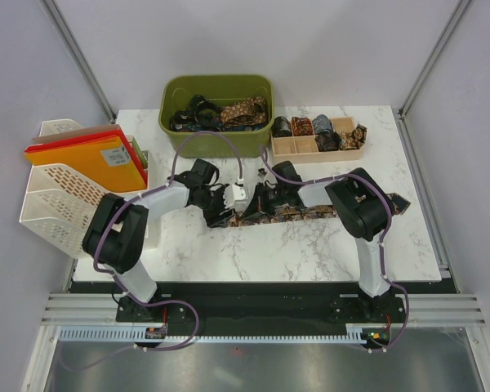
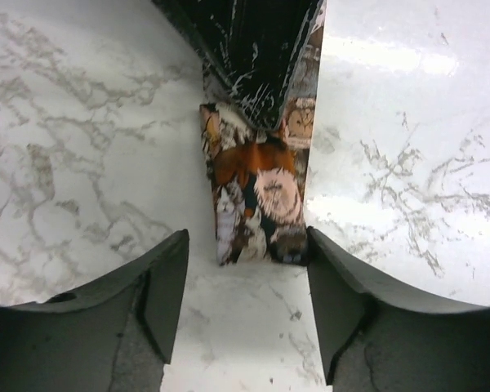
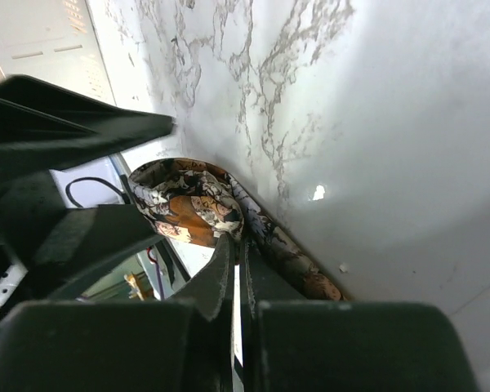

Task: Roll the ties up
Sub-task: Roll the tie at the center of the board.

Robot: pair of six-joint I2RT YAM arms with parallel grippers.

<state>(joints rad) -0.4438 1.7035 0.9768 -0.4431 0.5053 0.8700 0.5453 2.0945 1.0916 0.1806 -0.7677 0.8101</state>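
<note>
A dark tie with a brown-gold print (image 1: 314,212) lies across the middle of the marble table, its pointed end at the right (image 1: 398,202). My left gripper (image 1: 227,201) is open at the tie's left end. In the left wrist view that end (image 2: 257,204) lies between the spread fingers (image 2: 167,286), touching the right one. My right gripper (image 1: 264,199) is just right of it. In the right wrist view its fingers (image 3: 229,261) are closed to a thin slit on a curled fold of the tie (image 3: 192,204).
A green bin (image 1: 220,140) holding several loose ties stands at the back. A wooden tray (image 1: 310,147) with rolled ties is to its right. A white file rack (image 1: 57,192) with orange folders (image 1: 86,155) stands at the left edge.
</note>
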